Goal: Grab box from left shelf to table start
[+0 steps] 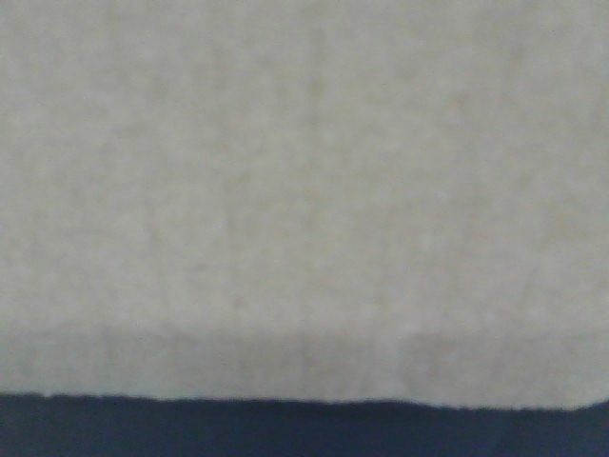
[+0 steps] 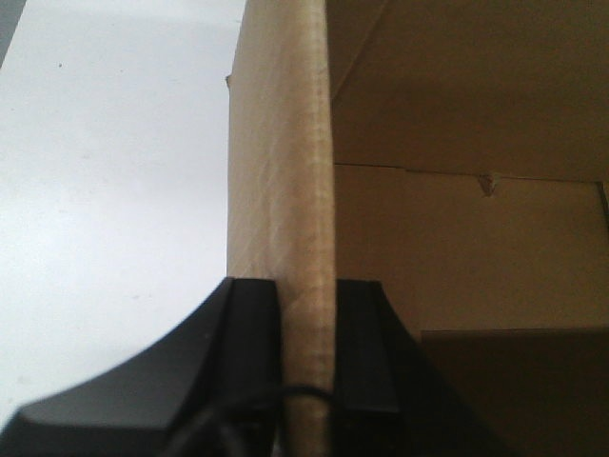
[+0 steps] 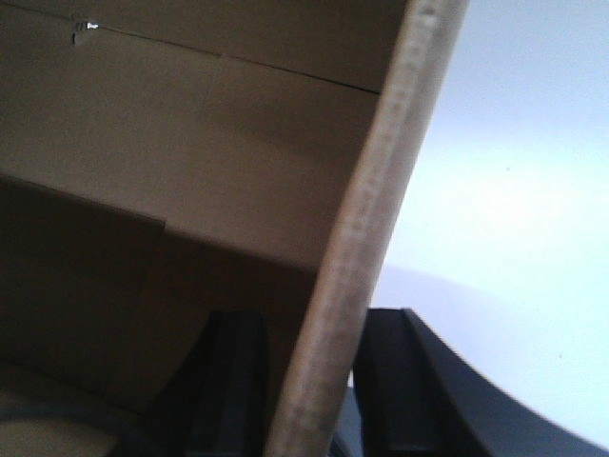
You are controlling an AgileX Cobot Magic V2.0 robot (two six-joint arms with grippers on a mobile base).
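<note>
Mia: Where is the box [image 2: 304, 171]?
Ben: Right up close. It is open on top, and each arm holds one side wall. White shows beside the box in both wrist views, so I think it is at the surface [image 2: 114, 190], not in the shelf. No shelf shows at all.
Mia: Is the left pincer [image 2: 306, 286] squeezing it?
Ben: Yes. One black finger is outside the wall, one is inside, and both press on the cardboard. The wall stands straight between them.
Mia: And the right pincer [image 3: 319, 328]?
Ben: Same idea, a finger on each side of the other wall. That wall runs slanted through it, but it looks pinched too.
Mia: Why grab the walls?
Ben: I think the box is too wide for one pincer, and a thin wall fits. With an arm on each side it should not tip.
Mia: Is it sitting on the surface yet?
Ben: I cannot tell. Its bottom is hidden, and the front view is only a pale blur [image 1: 304, 190].
Mia: What next?
Ben: I guess both arms should let it down flat together and let go only when it rests. If one goes faster, the cardboard could bend or slip out
</note>
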